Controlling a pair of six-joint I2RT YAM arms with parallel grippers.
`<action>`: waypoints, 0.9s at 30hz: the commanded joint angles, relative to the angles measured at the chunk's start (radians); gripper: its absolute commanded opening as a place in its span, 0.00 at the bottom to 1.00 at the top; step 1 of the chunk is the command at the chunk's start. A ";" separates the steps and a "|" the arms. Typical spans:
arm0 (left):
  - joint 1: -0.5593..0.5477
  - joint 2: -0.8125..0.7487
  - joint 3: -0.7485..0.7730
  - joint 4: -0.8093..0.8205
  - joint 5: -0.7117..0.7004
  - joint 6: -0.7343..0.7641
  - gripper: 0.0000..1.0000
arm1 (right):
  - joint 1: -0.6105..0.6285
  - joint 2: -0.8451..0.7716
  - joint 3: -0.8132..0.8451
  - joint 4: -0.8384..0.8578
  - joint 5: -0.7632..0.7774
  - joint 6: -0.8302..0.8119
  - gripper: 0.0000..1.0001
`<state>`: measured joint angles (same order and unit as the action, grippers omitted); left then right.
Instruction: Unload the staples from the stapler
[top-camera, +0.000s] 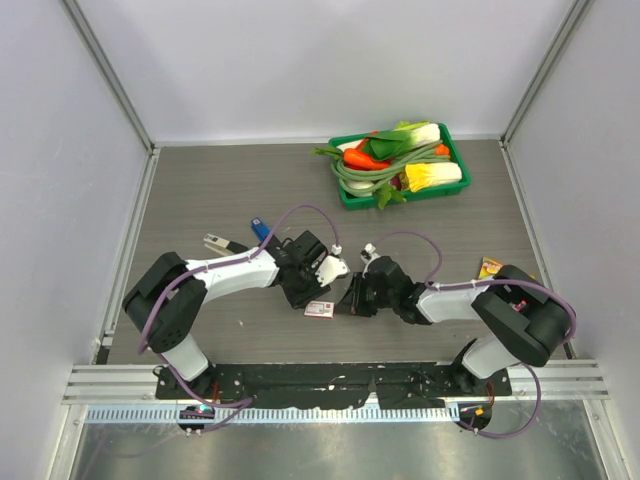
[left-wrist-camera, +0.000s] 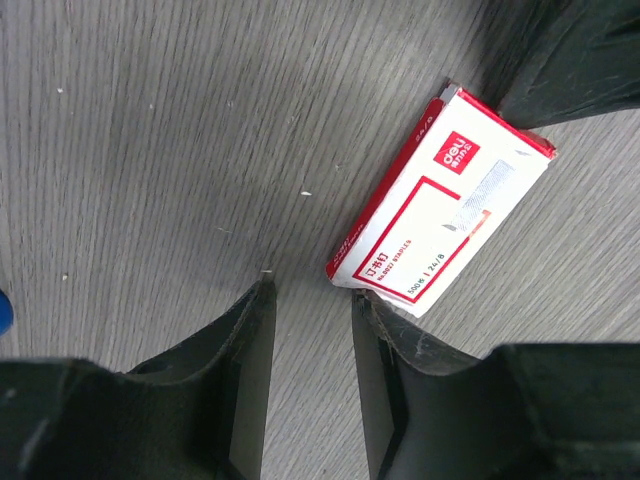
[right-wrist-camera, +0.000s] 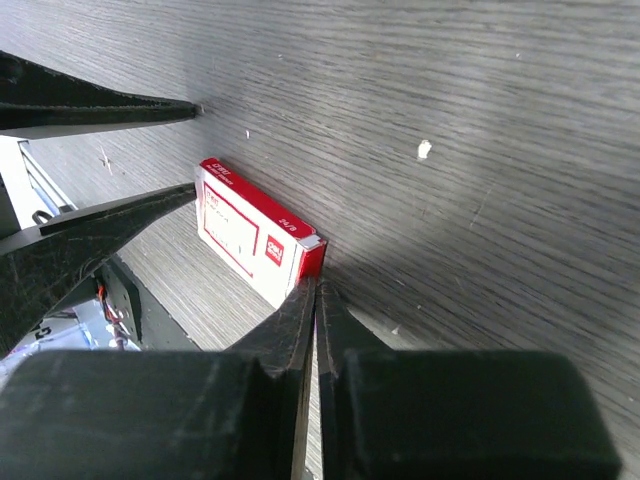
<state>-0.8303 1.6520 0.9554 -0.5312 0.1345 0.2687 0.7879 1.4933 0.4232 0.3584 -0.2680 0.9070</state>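
— Shut tight, the right fingers (right-wrist-camera: 300, 315) fill the bottom of their own view, tips touching a red corner of the staple box (right-wrist-camera: 255, 245).
— Holding anything?
— Nothing I can make out (the slit between them is too thin). Beyond, the left fingers (left-wrist-camera: 255, 325) stand a little apart over bare worktop (left-wrist-camera: 150, 150), the box just beside one tip.
— And the staples?
— No silver strip shows anywhere. Only the overhead view shows what may be the stapler (top-camera: 217, 242), lying beyond the left forearm, and a basket (top-camera: 343, 192) of vegetables far back.
— So the step?
— Late, I judge: next, both grippers open and draw back from the staple box.
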 joint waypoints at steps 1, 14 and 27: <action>-0.013 0.022 0.005 -0.012 0.047 -0.029 0.40 | 0.001 0.041 0.028 0.040 -0.007 0.012 0.09; -0.026 0.022 0.049 -0.071 0.059 -0.022 0.58 | -0.001 -0.044 0.069 -0.174 0.078 -0.065 0.14; 0.207 -0.191 0.213 -0.294 0.050 -0.002 0.73 | -0.090 -0.191 0.158 -0.504 0.207 -0.224 0.50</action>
<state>-0.6933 1.5814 1.1007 -0.7494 0.1749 0.2687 0.7143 1.3422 0.5163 -0.0265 -0.1360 0.7681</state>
